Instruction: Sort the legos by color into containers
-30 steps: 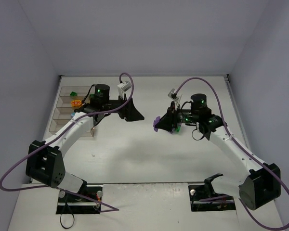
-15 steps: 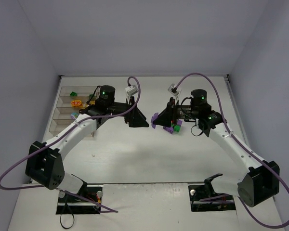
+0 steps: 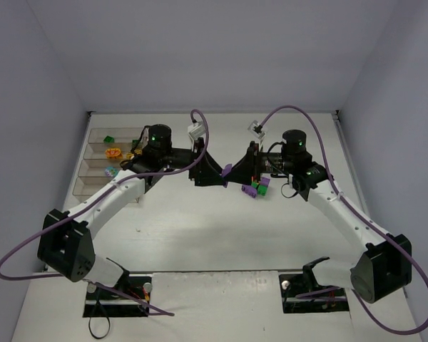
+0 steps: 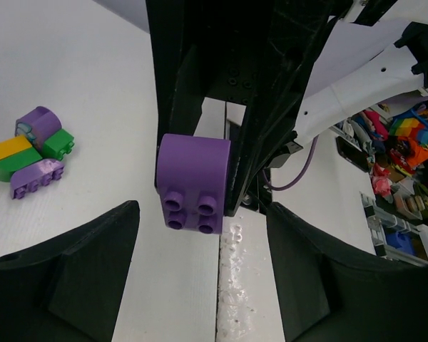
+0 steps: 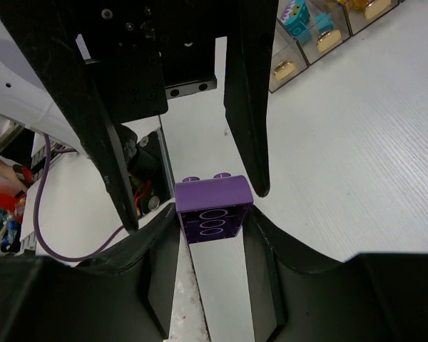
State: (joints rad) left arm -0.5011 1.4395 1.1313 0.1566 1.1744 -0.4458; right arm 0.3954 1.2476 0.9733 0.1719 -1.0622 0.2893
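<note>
My right gripper (image 5: 212, 215) is shut on a purple lego brick (image 5: 212, 206), held above the table's middle (image 3: 227, 173). My left gripper (image 4: 203, 285) is open and faces it head-on, its fingers (image 5: 246, 107) reaching to either side of the brick (image 4: 194, 182) with a gap still showing. More legos (image 4: 36, 149) in purple, green and yellow lie in a small pile (image 3: 255, 188) just under the right gripper (image 3: 237, 173). The clear containers (image 3: 93, 162) stand at the far left and hold green, orange and teal pieces.
Purple cables loop over both arms. The container row (image 5: 321, 32) shows at the top right of the right wrist view, with a teal piece (image 5: 296, 18) inside. The side walls stand close on the left and right.
The left gripper has swung right, away from the containers, and the right gripper has carried the purple brick left. The two now meet nose to nose at the middle.
</note>
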